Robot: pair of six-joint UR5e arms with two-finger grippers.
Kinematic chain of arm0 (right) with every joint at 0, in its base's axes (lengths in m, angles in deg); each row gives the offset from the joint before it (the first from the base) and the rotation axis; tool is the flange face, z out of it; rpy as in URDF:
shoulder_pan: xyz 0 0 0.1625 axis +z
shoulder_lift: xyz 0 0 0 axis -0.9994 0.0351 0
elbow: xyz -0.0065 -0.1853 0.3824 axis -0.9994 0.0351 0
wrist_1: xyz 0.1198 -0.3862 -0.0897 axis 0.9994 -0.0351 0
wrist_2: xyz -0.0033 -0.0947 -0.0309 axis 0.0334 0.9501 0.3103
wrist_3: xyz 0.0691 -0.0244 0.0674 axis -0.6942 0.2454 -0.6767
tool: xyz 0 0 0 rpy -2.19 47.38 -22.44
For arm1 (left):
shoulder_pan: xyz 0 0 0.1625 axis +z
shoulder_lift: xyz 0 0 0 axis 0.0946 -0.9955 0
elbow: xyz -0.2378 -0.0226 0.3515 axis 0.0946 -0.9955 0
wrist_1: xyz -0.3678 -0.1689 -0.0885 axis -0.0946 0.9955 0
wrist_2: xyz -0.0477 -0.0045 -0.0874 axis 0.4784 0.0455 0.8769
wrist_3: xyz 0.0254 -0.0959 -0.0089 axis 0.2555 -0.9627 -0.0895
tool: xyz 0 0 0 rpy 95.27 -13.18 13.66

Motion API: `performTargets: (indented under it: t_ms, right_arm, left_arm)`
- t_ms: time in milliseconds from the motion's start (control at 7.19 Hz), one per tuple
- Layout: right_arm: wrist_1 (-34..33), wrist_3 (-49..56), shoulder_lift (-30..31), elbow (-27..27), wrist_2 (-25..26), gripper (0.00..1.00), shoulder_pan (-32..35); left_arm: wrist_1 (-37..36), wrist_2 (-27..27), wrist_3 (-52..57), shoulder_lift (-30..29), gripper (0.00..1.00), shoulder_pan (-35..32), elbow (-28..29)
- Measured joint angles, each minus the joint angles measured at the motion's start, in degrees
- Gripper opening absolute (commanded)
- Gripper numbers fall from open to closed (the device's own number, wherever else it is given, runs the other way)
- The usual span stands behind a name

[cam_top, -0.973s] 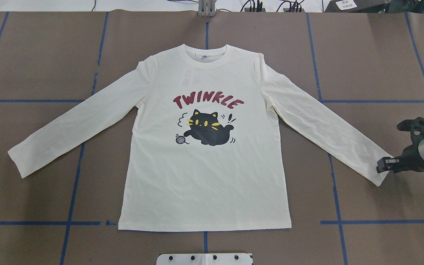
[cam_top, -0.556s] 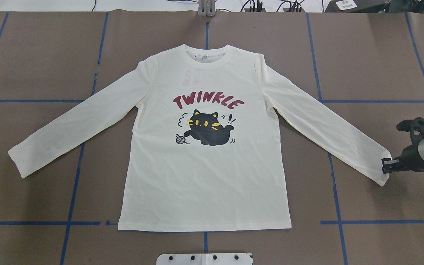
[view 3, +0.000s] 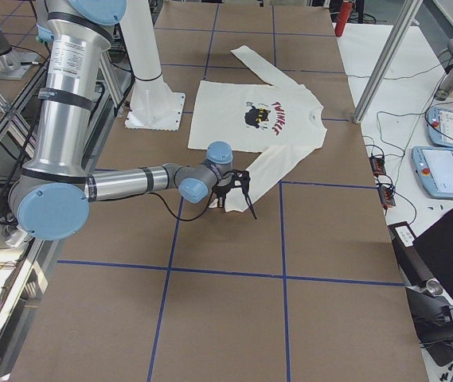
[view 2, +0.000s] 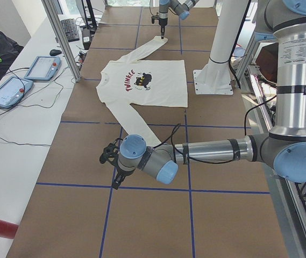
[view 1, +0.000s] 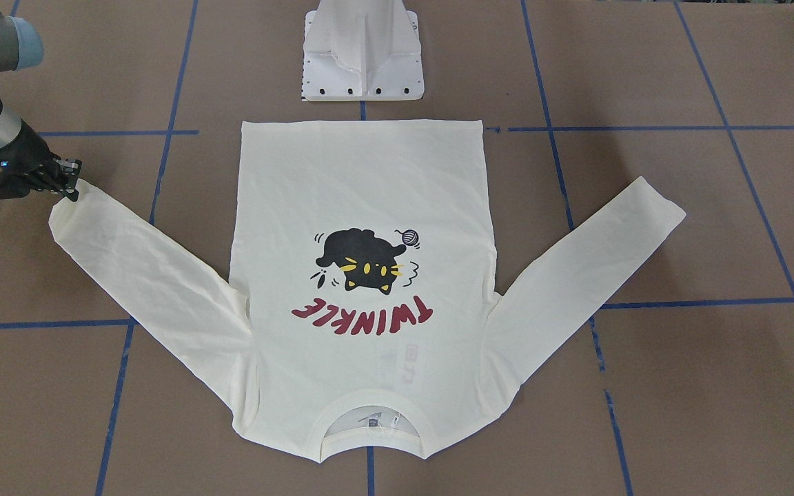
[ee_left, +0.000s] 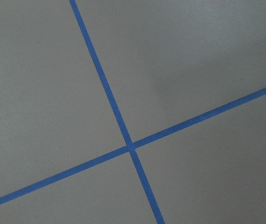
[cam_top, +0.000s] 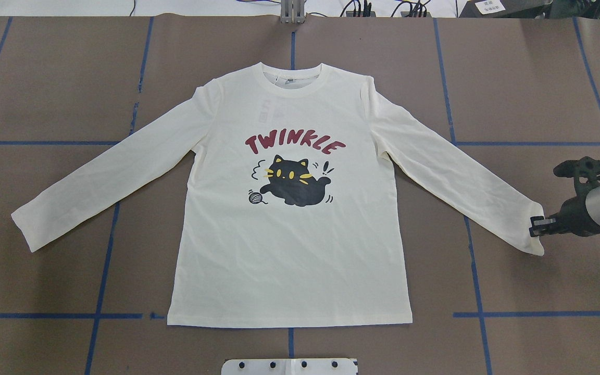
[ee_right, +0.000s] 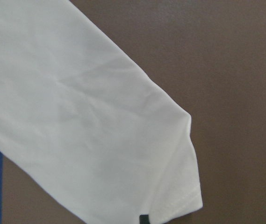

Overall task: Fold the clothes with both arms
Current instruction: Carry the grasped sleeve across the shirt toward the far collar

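Overhead exterior: shirt [cam_top: 289,250] flat mid-frame on bench [cam_top: 45,78], print up, zero folds. Right pincer [cam_top: 535,226] clenched on cuff [cam_top: 534,244], frame right. Left pincer [view 2: 115,181] over bench, off shirt, state can't tell. Whole fold sequence left.

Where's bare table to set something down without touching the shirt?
Bare table: both far corners beyond the sleeves, and between the T-shirt's body and the sleeve on the robot's left. Crowded: the other cuff, where the right gripper sits, and the pedestal base near the hem.

Red "TWINKLE" is printed on the T-shirt [cam_top: 289,260] front.
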Motion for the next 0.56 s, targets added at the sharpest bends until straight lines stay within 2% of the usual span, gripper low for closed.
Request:
performTargets:
  t_ms: [556]
  right_arm:
    - [-2.7,-6.8,-19.0,5.3,-0.4,0.00,2.6]
  left_arm:
    - [-0.1,0.0,0.0,-0.3,1.00,0.0,0.3]
